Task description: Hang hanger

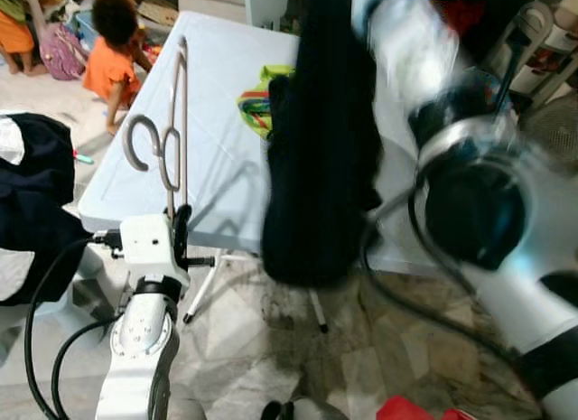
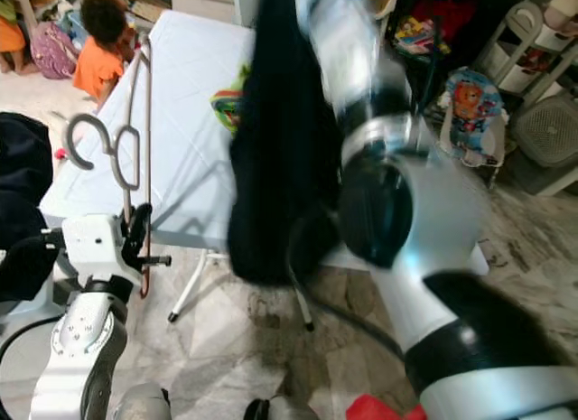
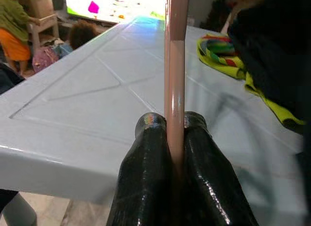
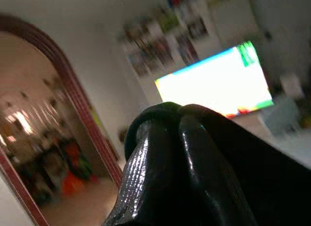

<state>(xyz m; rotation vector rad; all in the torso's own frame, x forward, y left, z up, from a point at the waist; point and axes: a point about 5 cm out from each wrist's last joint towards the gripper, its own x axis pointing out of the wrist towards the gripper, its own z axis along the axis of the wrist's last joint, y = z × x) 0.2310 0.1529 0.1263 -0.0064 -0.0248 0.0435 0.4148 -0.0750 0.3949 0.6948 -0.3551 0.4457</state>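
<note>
A: Left gripper (image 3: 175,138)?
B: Clamped on the hanger (image 1: 172,131), held upright at the table's (image 1: 226,167) near-left corner.
A: Right gripper (image 4: 177,114)?
B: Arm raised, fingers pinching the dark garment (image 1: 321,140) over the table.

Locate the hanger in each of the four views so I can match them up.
Left eye view: hanger stands upright at left, gripped low by the left gripper, in front of the pale blue table.
Right eye view: hanger at far left, same pose.
Left wrist view: its pink bar rises from between the black fingers.
Right wrist view: cannot make it out.
Shared landmark: the table.
</note>
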